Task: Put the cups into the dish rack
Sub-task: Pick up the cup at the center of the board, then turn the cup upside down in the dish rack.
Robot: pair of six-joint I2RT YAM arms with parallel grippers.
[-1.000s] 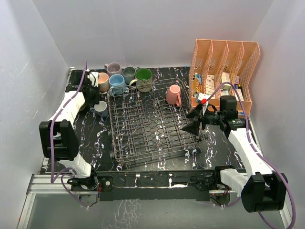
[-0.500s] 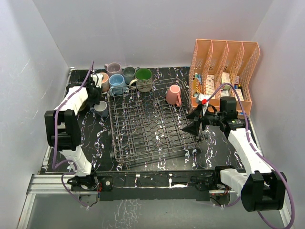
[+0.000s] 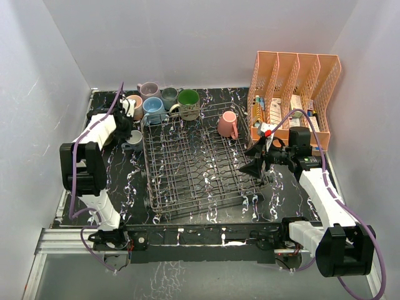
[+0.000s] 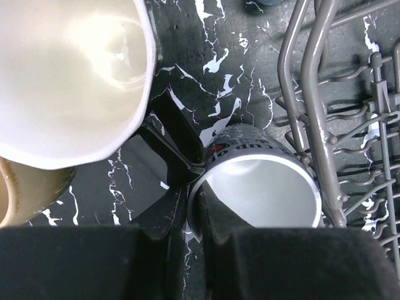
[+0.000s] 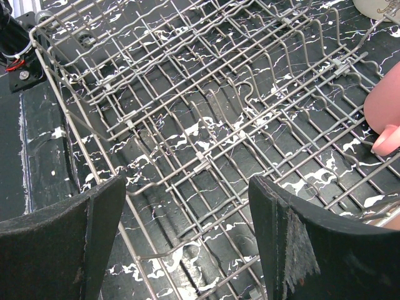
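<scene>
A grey cup point(image 3: 132, 139) point(image 4: 262, 181) stands on the black marbled table just left of the dish rack point(image 3: 200, 162) point(image 4: 319, 94). My left gripper point(image 3: 128, 129) point(image 4: 189, 219) is shut on its rim, one finger inside the cup and one outside. Several more cups point(image 3: 154, 107) cluster behind the rack's far left corner. A pink cup point(image 3: 227, 124) point(image 5: 384, 112) sits in the rack's far right corner. My right gripper point(image 3: 255, 159) point(image 5: 186, 187) hangs open over the rack's right side, holding nothing.
An orange mesh file organizer point(image 3: 294, 87) with papers stands at the back right. In the left wrist view a large cream cup point(image 4: 62, 75) and a tan cup point(image 4: 25, 187) crowd the left of the held cup. White walls enclose the table.
My left gripper has shut on the grey cup's rim, and the left gripper has come down. The right arm has not moved.
</scene>
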